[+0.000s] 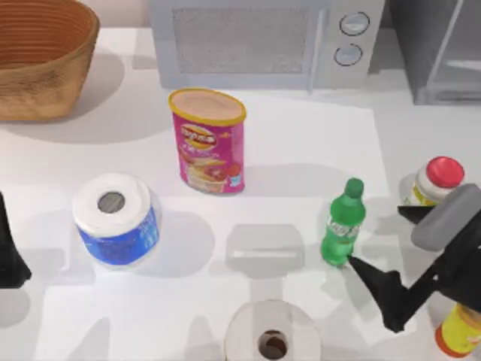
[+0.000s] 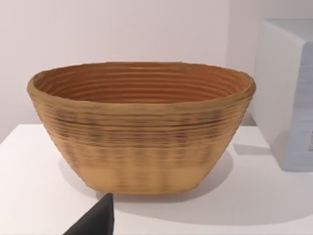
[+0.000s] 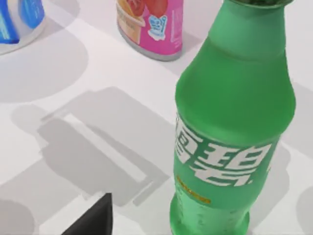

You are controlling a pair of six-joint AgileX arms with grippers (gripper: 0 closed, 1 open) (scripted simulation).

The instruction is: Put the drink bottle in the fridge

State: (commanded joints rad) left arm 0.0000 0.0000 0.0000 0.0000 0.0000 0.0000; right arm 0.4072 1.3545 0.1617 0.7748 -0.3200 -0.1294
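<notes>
Our right gripper point(image 1: 373, 248), fingers spread wide, sits just beside the upright drink bottle point(image 1: 343, 222), translucent green ribbed plastic with a screw cap.

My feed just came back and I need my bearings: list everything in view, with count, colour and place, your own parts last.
drink bottle: 1, green, upright, right of centre
fridge: 1, dark grey with pale door, back right corner
microwave: 1, light grey, two round knobs, back centre
basket: 1, brown woven, back left corner
can: 1, pink, upright, in front of the microwave
paper rolls: 2, white; one in blue wrap at left, one at the front edge
jar: 1, white with red lid, right edge
yellow bottle: 1, front right corner
table: 1, white
left hand: black, parked at the left edge
right hand: black, fingers apart, just right of the drink bottle, not touching it
</notes>
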